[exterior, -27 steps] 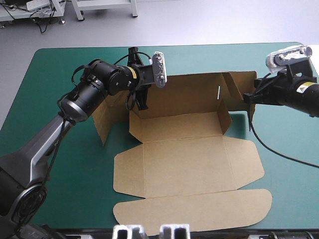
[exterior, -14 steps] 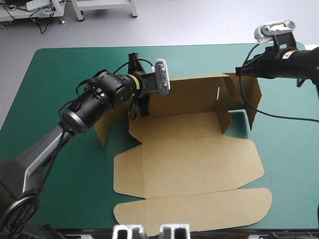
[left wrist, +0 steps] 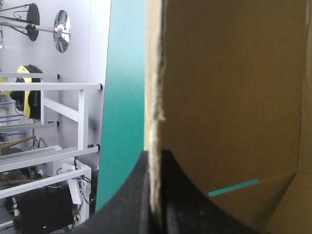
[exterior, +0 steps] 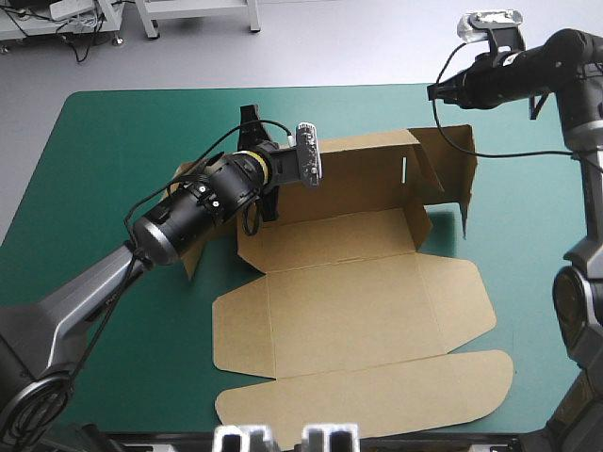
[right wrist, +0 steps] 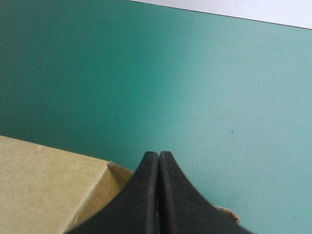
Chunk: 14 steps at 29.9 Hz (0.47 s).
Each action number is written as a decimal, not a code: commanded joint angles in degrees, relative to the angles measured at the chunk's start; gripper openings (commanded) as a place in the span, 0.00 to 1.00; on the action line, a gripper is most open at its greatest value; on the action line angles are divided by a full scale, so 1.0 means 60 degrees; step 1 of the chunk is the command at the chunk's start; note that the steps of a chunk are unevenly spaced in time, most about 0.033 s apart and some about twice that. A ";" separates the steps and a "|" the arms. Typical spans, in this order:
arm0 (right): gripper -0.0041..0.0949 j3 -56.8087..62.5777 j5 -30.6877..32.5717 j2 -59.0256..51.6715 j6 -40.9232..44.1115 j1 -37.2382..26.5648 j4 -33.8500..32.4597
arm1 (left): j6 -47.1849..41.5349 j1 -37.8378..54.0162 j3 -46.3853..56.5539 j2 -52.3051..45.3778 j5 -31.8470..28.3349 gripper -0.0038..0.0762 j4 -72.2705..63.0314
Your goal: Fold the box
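High view: left gripper point(exterior: 267, 200) clamps the box point(exterior: 349, 311) wall at ten o'clock, apparently bracing it upright, while right gripper point(exterior: 433, 91), pressed together empty, hovers at one o'clock.

text: none legible | labels: none | numbers: none | box point(exterior: 349, 311): no print legible

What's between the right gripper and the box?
Nothing visible. The right gripper, shut and empty, hangs above the box at its far right corner, only air between. The left gripper is shut on a raised wall.
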 commanded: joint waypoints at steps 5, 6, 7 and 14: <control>0.02 -0.1173 0.0309 0.1004 0.0487 -0.0253 0.0177 | -0.0418 -0.0051 0.0611 -0.0423 -0.1028 0.04 0.0447; 0.02 -0.1099 0.0288 0.1099 0.0463 -0.0274 0.0121 | -0.0506 -0.0051 0.0682 -0.0423 -0.1078 0.04 0.0479; 0.02 -0.1044 0.0308 0.1185 0.0463 -0.0313 0.0073 | -0.0551 -0.0051 0.0701 -0.0423 -0.1134 0.04 0.0479; 0.02 -0.0236 0.0899 0.1357 0.0264 -0.0579 0.0254 | -0.0977 -0.0051 0.0719 -0.0423 -0.1542 0.04 0.0795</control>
